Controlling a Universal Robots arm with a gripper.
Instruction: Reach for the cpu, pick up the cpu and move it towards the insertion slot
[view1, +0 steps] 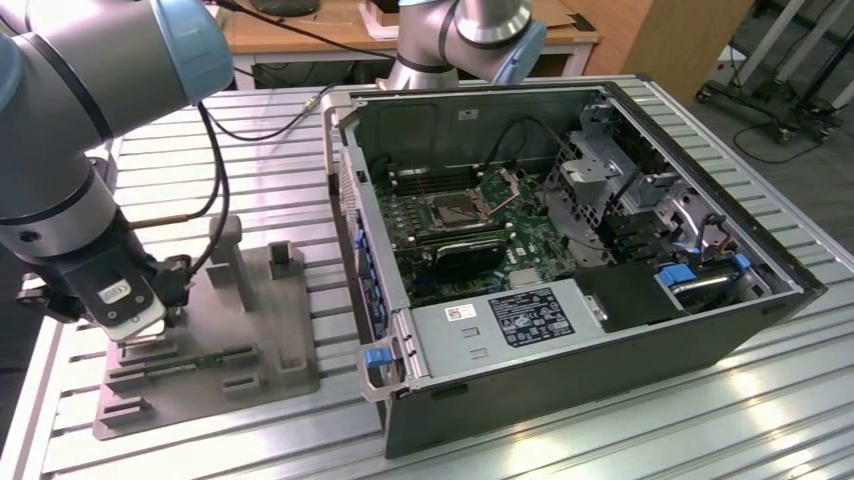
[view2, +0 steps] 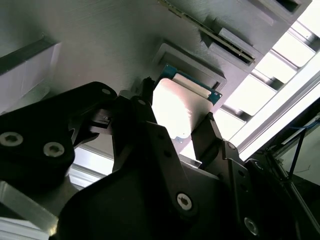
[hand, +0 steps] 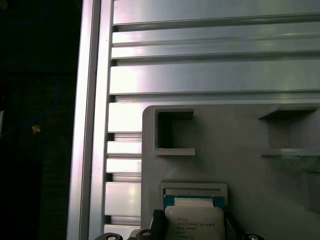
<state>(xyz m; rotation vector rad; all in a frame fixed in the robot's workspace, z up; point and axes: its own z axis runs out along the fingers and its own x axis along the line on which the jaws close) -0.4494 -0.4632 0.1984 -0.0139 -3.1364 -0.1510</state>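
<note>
- My gripper sits low over the grey fixture, jaws bracketing the cpu in its recess for a level lift.
- It is clamped.
- The insertion slot lies well apart.

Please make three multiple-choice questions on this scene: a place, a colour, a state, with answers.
1. In the exterior view, on which side of the computer case does the grey fixture lie? A. left; B. right; C. inside it.
2. What colour is the memory stick on the fixture? A. red; B. white; C. green.
3. What does the gripper hold? A. the cpu; B. the memory stick; C. nothing.
Answers: 1 A, it lies at the exterior view's left. 2 C, its board is green. 3 A, in the second wrist view the fingers meet two cpu edges.
</note>
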